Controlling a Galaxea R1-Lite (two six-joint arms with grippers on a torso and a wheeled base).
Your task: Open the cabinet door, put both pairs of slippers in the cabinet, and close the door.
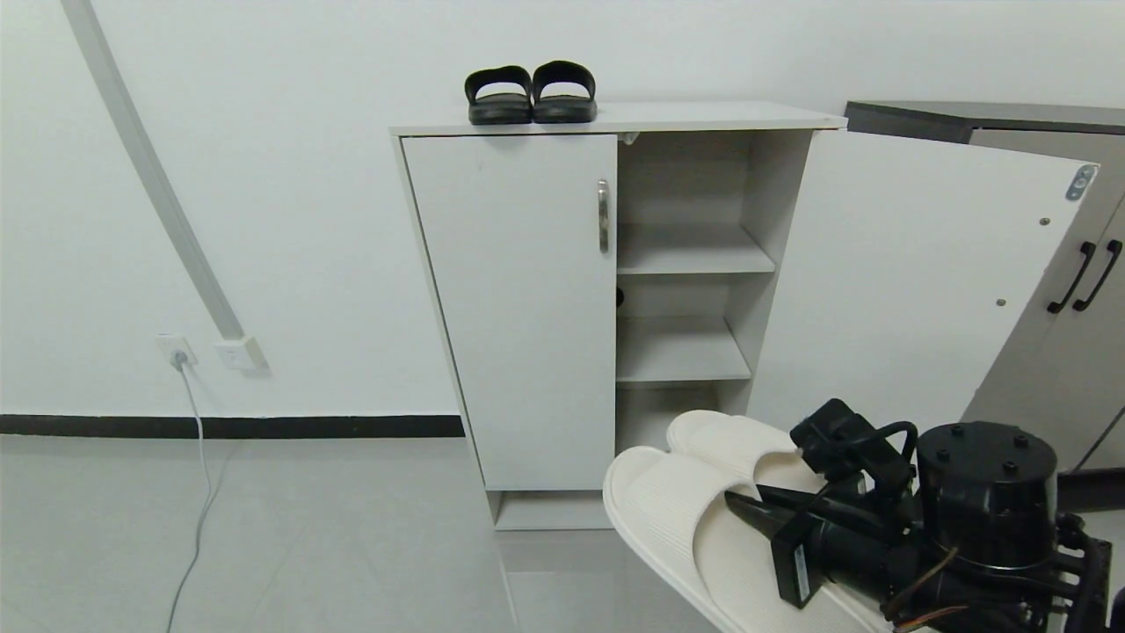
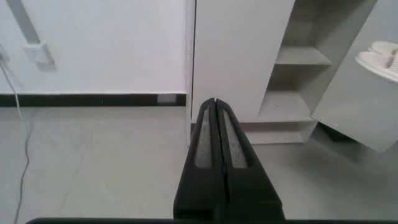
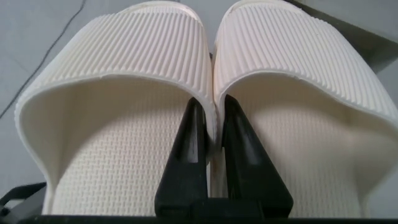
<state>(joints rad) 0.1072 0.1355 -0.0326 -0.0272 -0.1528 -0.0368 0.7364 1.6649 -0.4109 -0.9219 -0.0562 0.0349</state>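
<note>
The white cabinet (image 1: 514, 308) stands against the wall with its right door (image 1: 905, 281) swung wide open, showing bare shelves (image 1: 685, 255). Its left door stays closed. A pair of black slippers (image 1: 531, 92) rests on the cabinet top. My right gripper (image 1: 747, 508) is shut on the white slippers (image 1: 703, 501), pinching the two inner straps (image 3: 211, 106) together and holding the pair in the air, low and in front of the open compartment. My left gripper (image 2: 214, 109) is shut on nothing, low over the floor, facing the cabinet (image 2: 239, 56). The white slippers (image 2: 380, 57) show beyond it.
A grey cabinet (image 1: 1046, 264) with black handles stands right behind the open door. A wall socket (image 1: 178, 350) with a cable trailing over the floor is at the left. The tiled floor (image 1: 264, 545) before the cabinet is open.
</note>
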